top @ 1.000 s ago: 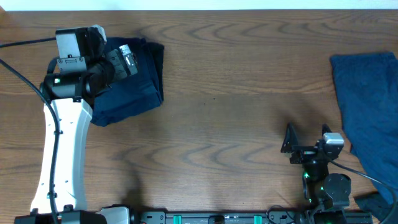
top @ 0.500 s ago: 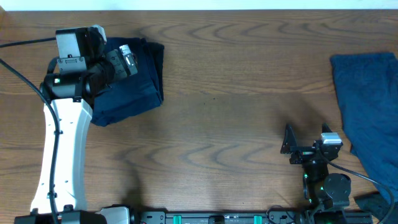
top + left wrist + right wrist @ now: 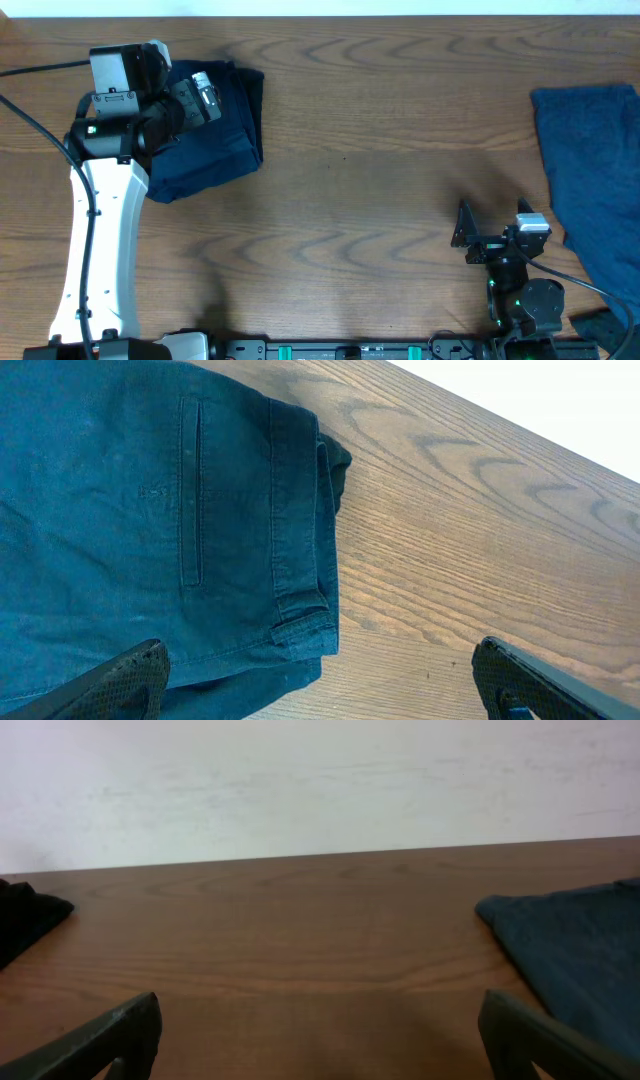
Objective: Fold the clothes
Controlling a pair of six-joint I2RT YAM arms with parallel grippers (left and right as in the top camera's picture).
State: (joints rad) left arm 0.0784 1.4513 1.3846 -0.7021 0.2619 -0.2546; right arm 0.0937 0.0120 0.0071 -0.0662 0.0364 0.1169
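Desk: brown wooden desk (image 3: 380,150) with a visible grain, carrying both garments and both arms.

Folded garment: a navy-blue cloth piece (image 3: 215,135) folded into a compact block at the far left corner of the desk. The left wrist view shows a slit pocket, a stitched waistband and stacked layers at its right edge (image 3: 150,510).

Spread garment: a larger blue cloth piece (image 3: 595,170) lying flat and unfolded at the right edge of the desk, running out of the overhead picture. Its far left corner shows in the right wrist view (image 3: 570,950).

Left gripper: the left gripper (image 3: 320,695) is spread wide and holds nothing. It hangs over the folded garment's right edge, one finger above the cloth and the other above bare wood.

Right gripper: the right gripper (image 3: 320,1040) is also spread wide and empty. It sits low at the near edge, just left of the spread garment and apart from it (image 3: 495,228).

Dark cloth: a black edge (image 3: 25,920) shows at far left of the right wrist view; which piece it is I cannot tell.
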